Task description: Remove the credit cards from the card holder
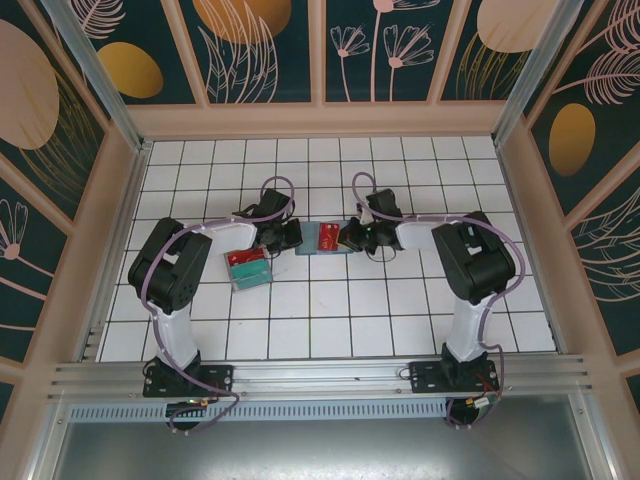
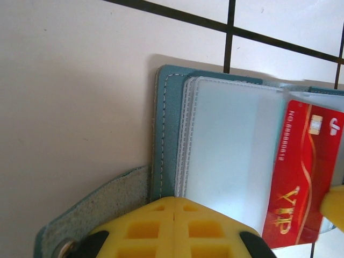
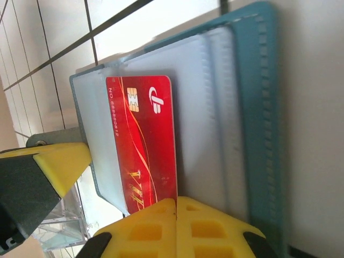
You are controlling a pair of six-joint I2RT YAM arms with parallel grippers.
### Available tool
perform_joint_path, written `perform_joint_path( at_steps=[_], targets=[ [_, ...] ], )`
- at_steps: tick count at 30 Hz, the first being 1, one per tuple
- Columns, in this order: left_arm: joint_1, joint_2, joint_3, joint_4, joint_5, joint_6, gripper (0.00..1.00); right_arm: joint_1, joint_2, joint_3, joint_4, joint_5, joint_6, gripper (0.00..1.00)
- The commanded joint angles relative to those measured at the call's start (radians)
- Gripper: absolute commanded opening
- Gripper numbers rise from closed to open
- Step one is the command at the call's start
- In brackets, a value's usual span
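— What's nearest us on the tabletop?

— A clear plastic tray, a bit left of centre. It holds something red and something green. I can't make out what they are.

— And past it?

— The card holder, lying open and flat on the white tiles between the two arms. It has a teal cover with pale stitching, and clear plastic sleeves are fanned out inside.

— Anything in the sleeves?

— One red card. It sits on the side towards the right arm, and its far corners are uncovered. I can't tell whether the rest is in a pocket or lying on top.

— Can you read it?

— "VIP" in gold, a chip, a white logo, and a line starting "NO" followed by digits too small for me.

— The jaws?

— The left gripper has its yellow jaws clenched together at the holder's left edge, over the sleeves. The right gripper is clenched too, right at the red card's lower corner. I can't tell whether the card is nipped between them.
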Motion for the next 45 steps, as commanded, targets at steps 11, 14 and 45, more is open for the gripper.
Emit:
perform_joint_path(
  at_steps=[11,14,45],
  targets=[
    [-0.001,-0.099,0.036,0.010,0.037,-0.078,0.35,-0.056,-0.201,-0.049,0.010,-0.001,-0.042,0.00],
    [-0.001,-0.139,0.033,0.062,0.059,-0.116,0.38,-0.061,-0.232,-0.051,0.028,-0.029,-0.055,0.00],
    [0.023,-0.231,-0.166,0.726,0.395,-0.460,0.31,-0.119,-0.356,-0.164,0.506,-0.373,0.130,0.00]
  ],
)
